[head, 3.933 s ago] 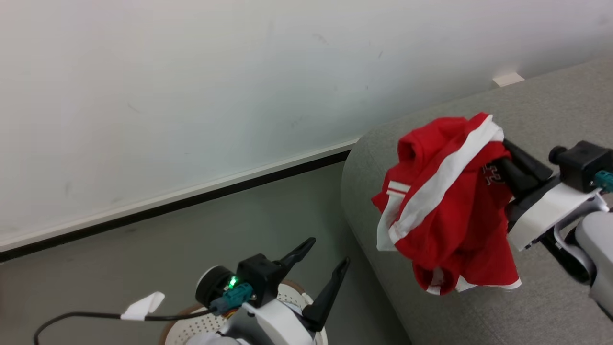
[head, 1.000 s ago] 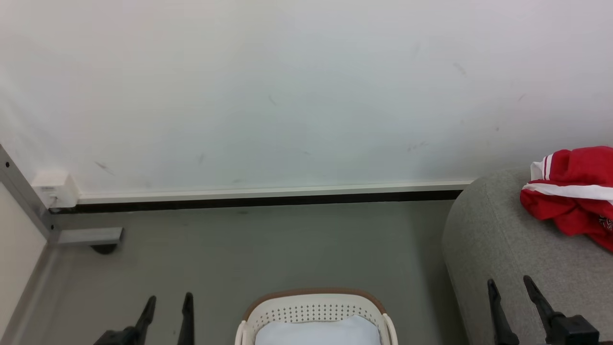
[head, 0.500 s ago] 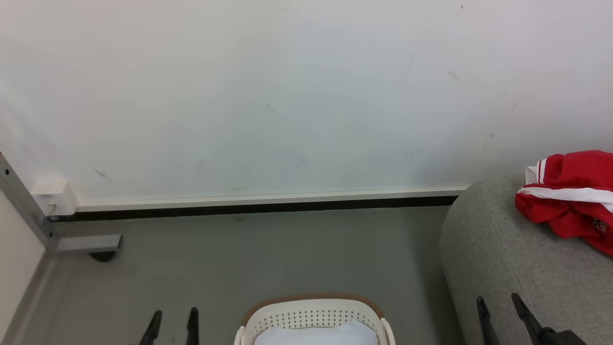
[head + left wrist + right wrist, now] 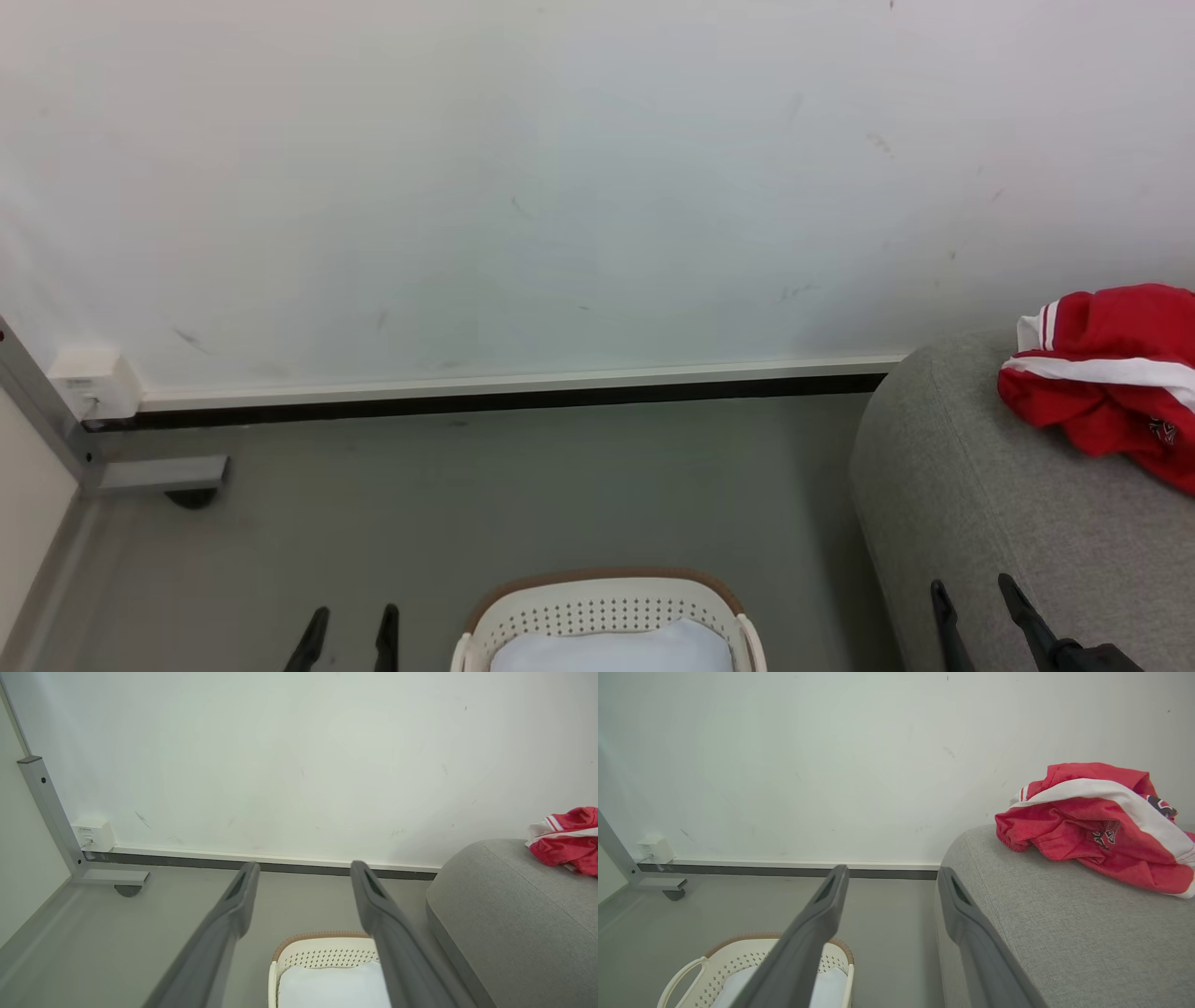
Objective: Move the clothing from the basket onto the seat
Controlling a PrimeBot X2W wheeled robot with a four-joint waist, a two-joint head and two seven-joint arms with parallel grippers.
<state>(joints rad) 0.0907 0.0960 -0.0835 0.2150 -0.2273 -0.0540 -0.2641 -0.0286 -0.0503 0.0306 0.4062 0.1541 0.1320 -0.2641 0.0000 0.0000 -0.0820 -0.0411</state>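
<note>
Grippers first: left gripper (image 4: 353, 618) is showing at the bottom edge of head view, fingers apart w/ a clear gap, nothing btwn them. Left wrist view is confirming this: left gripper (image 4: 303, 868) is standing spread wide over bare floor (image 4: 177, 919), w/ the basket just below the tips. Right gripper (image 4: 971, 586) is sitting at lower right, jaws likewise parted and holding nothing, tips overlapping the sofa's front edge in the picture; contact w/ the fabric can't be judged. Right wrist view is showing right gripper (image 4: 893, 872) open, one finger over the basket, the other along the sofa's rounded corner.

White perforated laundry basket (image 4: 607, 577) w/ brown rim is standing on the floor btwn the two grippers, near the sofa's end. A pale blue-white cloth (image 4: 611, 649) is lying inside it; same basket (image 4: 322, 936) (image 4: 738, 952) and cloth (image 4: 331, 984) (image 4: 829, 984) are appearing in both wrist views.

Red jersey (image 4: 1102, 373) w/ white stripes is lying crumpled on top of the light grey sofa (image 4: 980, 504), well apart from both grippers and from the basket. Jersey (image 4: 1087, 826) is resting fully on the upholstery (image 4: 1064, 933), dark lettering partly showing in the folds; also seen at jersey (image 4: 567, 842) on sofa (image 4: 504, 914).

Behind: white wall (image 4: 560, 187), dark skirting strip (image 4: 485, 399), small wall box (image 4: 89, 383), and a grey frame foot (image 4: 159, 474) at far left.
</note>
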